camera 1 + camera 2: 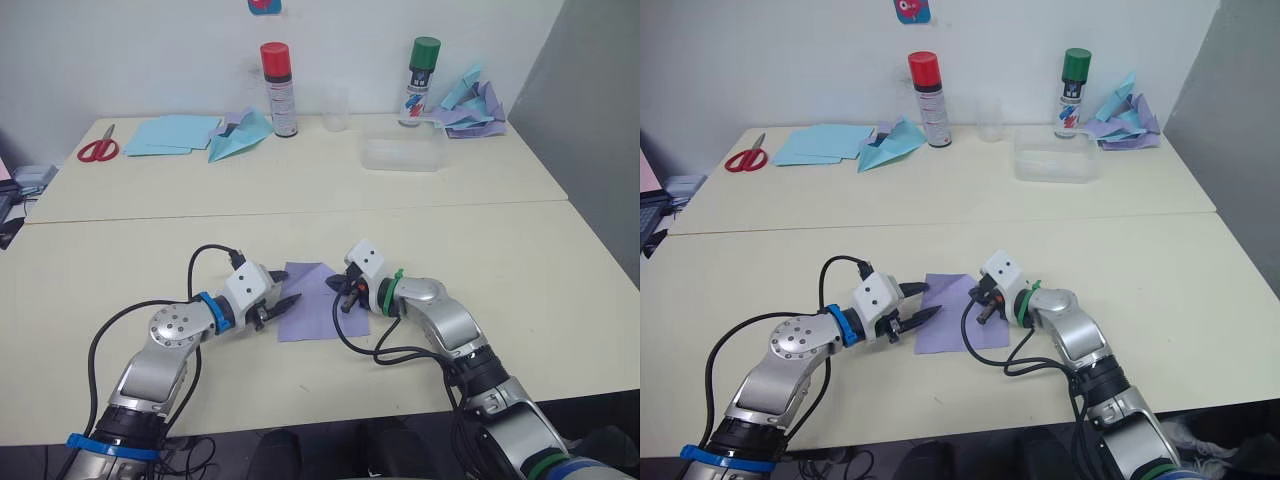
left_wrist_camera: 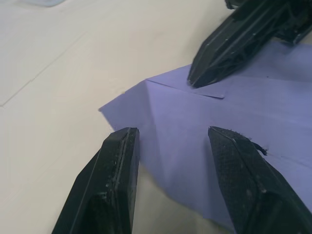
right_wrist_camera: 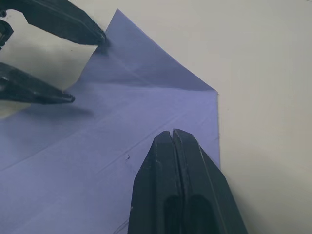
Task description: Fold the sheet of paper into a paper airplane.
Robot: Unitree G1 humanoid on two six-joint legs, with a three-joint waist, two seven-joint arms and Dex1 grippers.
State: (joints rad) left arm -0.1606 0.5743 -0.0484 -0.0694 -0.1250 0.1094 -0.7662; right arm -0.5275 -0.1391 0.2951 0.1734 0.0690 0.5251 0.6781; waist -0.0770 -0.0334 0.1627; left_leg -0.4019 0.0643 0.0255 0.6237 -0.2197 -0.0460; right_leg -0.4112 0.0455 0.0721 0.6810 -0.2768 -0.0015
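Sheet of paper (image 1: 315, 300) flat on the near desk (image 1: 120, 270), faint creases showing. Left gripper (image 1: 287, 303) at its 9 o'clock edge, fingers (image 2: 114, 180) partly open across the corner. Right gripper (image 1: 338, 291) at 3 o'clock, fingers (image 3: 183, 185) pressed together, tips over the paper.
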